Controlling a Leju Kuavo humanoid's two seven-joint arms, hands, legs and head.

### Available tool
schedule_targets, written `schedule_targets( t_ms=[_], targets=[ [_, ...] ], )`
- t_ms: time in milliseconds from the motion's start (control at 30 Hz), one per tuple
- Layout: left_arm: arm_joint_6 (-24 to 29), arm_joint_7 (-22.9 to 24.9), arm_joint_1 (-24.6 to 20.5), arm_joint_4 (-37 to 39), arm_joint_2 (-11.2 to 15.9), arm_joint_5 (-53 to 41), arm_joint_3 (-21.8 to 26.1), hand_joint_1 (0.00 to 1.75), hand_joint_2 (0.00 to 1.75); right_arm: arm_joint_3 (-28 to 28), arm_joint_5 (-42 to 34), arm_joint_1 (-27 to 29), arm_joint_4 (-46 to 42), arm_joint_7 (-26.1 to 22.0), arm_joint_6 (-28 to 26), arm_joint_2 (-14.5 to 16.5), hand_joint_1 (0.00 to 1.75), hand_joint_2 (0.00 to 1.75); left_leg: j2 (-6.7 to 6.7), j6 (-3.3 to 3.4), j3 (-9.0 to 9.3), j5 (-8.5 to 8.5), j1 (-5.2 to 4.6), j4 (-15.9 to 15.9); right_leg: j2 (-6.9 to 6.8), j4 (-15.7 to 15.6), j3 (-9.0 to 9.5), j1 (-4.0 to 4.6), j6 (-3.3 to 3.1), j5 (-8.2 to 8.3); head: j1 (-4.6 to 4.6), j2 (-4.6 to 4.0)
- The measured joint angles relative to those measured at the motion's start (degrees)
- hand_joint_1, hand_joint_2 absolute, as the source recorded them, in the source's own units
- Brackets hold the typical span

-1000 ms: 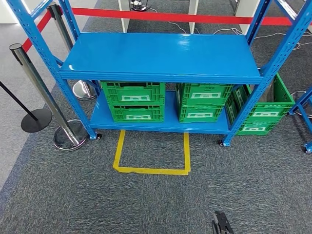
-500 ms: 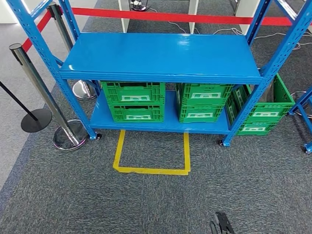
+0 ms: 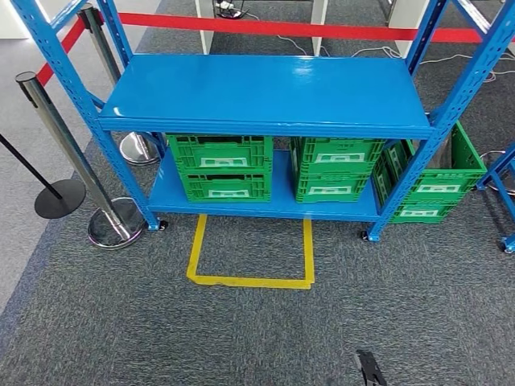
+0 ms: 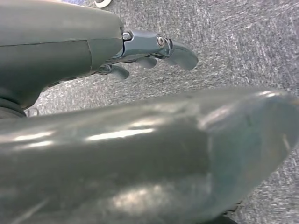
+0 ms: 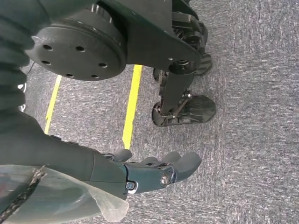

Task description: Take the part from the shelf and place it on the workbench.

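A blue metal shelf [image 3: 267,92] stands straight ahead in the head view. On its lower board sit two stacks of green crates, one on the left [image 3: 220,166] and one to the right of it [image 3: 335,167]. The upper board hides what is inside them. My left hand [image 4: 155,49] hangs over grey carpet with its fingers stretched out and nothing in them. My right hand [image 5: 155,170] hangs the same way, fingers straight and holding nothing, near a yellow tape line [image 5: 132,105].
A yellow tape square [image 3: 252,280] marks the carpet in front of the shelf. A third stack of green crates [image 3: 434,189] stands on the floor at the shelf's right end. Chrome stanchions [image 3: 67,145] with a red belt [image 3: 291,28] stand left and behind. Another blue frame [image 3: 504,173] is at the far right.
The shelf and crates have not moved. A dark part of my own body at the bottom edge of the head view has shifted slightly to the right.
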Motion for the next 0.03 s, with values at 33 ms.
schedule_targets(
  t_ms=[33],
  targets=[
    [0.0,-0.1,0.0,0.0,0.0,0.2,-0.1,0.00,0.00,0.0,0.0,0.0,0.0,0.0,0.0,0.0,0.00,1.75,0.00,0.00,0.00,0.00,0.00,0.0,0.00,0.0,0.00,0.00,0.00,0.00,0.00,0.00]
  ],
)
